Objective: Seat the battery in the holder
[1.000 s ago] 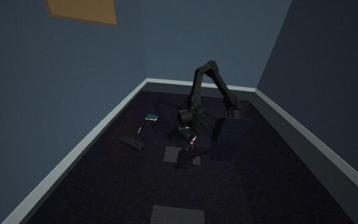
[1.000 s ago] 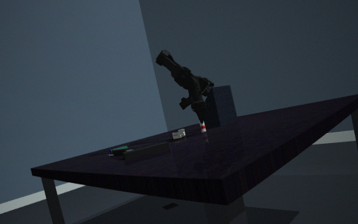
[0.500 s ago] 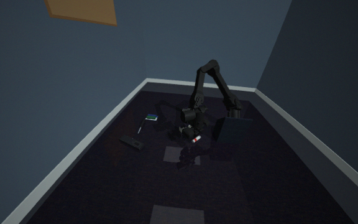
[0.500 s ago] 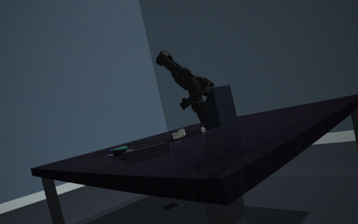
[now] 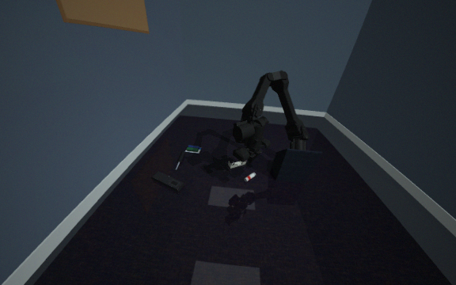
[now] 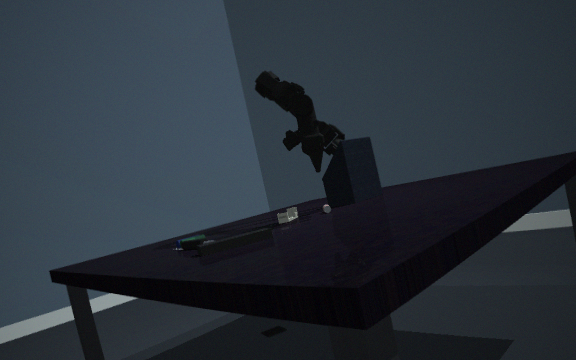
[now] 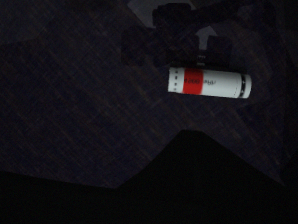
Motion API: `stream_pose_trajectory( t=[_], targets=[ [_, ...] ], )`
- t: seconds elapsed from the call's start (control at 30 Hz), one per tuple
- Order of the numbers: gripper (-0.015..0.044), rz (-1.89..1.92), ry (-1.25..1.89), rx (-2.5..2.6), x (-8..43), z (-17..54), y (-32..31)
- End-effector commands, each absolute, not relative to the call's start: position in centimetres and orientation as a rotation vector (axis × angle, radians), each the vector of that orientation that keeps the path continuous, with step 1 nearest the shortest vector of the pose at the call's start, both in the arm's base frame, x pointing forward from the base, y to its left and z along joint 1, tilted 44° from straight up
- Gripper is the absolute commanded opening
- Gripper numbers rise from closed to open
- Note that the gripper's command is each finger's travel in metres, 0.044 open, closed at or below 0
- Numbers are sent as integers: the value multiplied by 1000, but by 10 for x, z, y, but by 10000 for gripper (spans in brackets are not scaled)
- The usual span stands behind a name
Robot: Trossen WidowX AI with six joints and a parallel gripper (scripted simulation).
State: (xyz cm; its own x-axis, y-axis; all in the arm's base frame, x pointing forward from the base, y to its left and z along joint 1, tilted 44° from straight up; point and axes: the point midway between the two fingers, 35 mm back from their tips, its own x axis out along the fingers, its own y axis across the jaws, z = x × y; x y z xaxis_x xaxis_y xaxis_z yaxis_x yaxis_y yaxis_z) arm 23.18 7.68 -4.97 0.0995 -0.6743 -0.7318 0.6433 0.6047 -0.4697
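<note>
The white battery with a red band [image 5: 250,176] [image 6: 327,209] [image 7: 212,83] lies on its side on the table, outside the holder. In the wrist view it lies beyond the fingertips, its red band toward the left. Which end bears the terminal is too small to tell. The pale holder [image 5: 237,164] [image 6: 288,216] stands on the table near the battery, apart from it; no battery shows in it. It is not seen in the wrist view. My gripper [image 5: 241,154] [image 6: 318,171] [image 7: 189,140] is shut and empty, pointing down above the table, touching neither battery nor holder.
A large dark blue block [image 5: 297,166] [image 6: 363,172] stands near the arm's base. A flat dark case [image 5: 167,180] [image 6: 235,242], a pen [image 5: 179,161] and a green and blue item [image 5: 193,149] [image 6: 193,242] lie on the holder's other side.
</note>
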Motion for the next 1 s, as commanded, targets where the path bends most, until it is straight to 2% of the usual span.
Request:
stream_pose_trajectory(
  t=[0.0, 0.2, 0.5, 0.83, 0.97],
  targets=[
    [0, -981, 1106, -32, 230, -47, 79],
    [0, -980, 1106, -38, 230, -49, 76],
    [228, -581, 1387, -564, 229, -67, 51],
    [228, 50, 1611, -1243, 222, -86, 19],
    [228, 96, 1619, -1287, 222, -87, 16]
  ],
)
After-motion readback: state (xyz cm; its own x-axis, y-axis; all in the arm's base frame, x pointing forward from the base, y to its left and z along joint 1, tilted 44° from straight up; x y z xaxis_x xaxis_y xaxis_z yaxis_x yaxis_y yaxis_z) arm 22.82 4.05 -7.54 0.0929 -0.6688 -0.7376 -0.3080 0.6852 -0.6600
